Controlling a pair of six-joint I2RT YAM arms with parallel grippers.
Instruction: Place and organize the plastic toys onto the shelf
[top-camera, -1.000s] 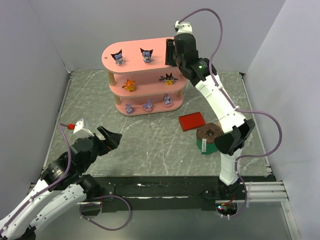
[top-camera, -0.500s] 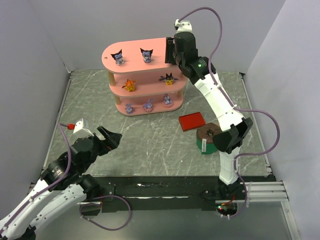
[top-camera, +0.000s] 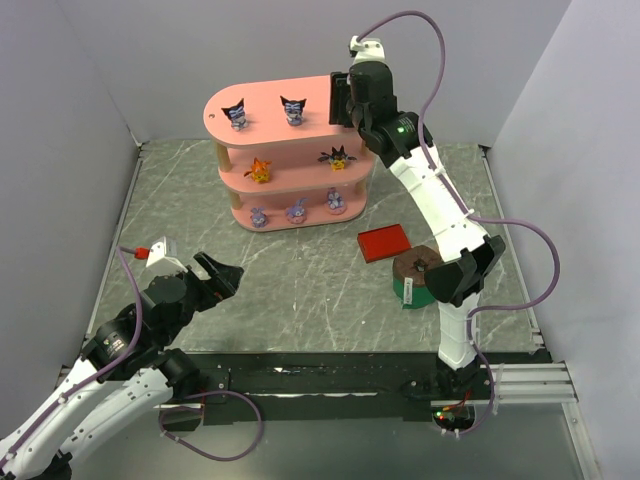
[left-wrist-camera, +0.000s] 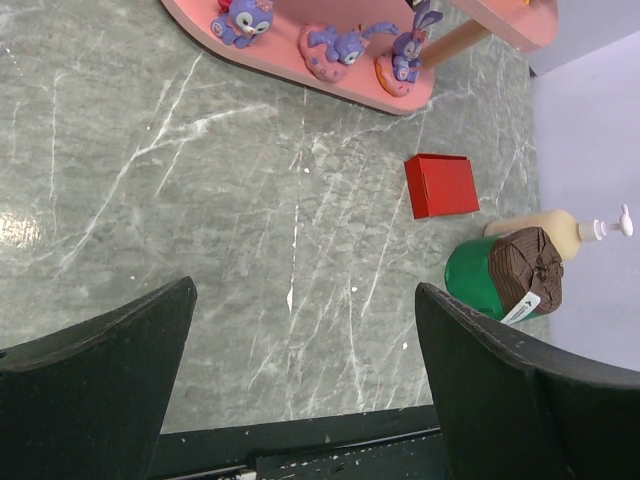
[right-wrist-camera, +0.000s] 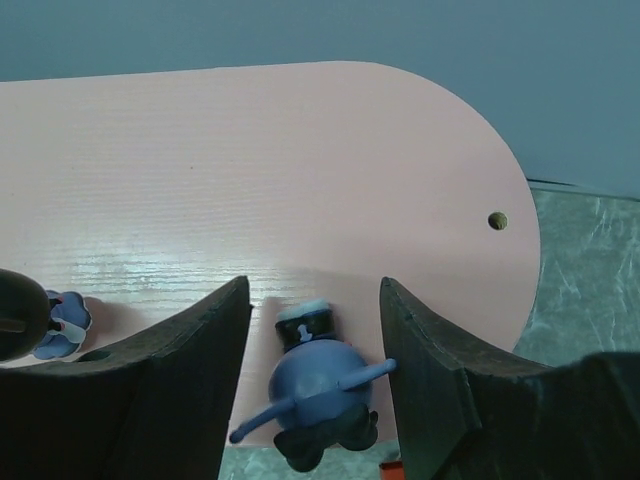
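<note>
The pink shelf (top-camera: 270, 95) stands at the back. Two dark pointed-ear figurines (top-camera: 235, 113) (top-camera: 293, 109) are on its top board. The orange figurine (top-camera: 259, 170) and the spiky black one (top-camera: 337, 157) are on the middle board. Three lilac-pink figurines (top-camera: 297, 210) are on the bottom board and also show in the left wrist view (left-wrist-camera: 335, 45). My right gripper (top-camera: 338, 100) (right-wrist-camera: 312, 290) is over the top board's right end. Its jaws stand open on either side of a third dark figurine (right-wrist-camera: 320, 385), which rests on the board (right-wrist-camera: 250, 150). My left gripper (top-camera: 222, 275) (left-wrist-camera: 305, 290) is open and empty, well above the table at the near left.
A flat red box (top-camera: 384, 242) (left-wrist-camera: 441, 185) lies right of the shelf. A green cylinder with a brown top (top-camera: 418, 278) (left-wrist-camera: 500, 280) stands beside the right arm. Grey walls close in the left, back and right sides.
My right gripper has shifted slightly left and up along the top board's right end. The left arm has not moved.
</note>
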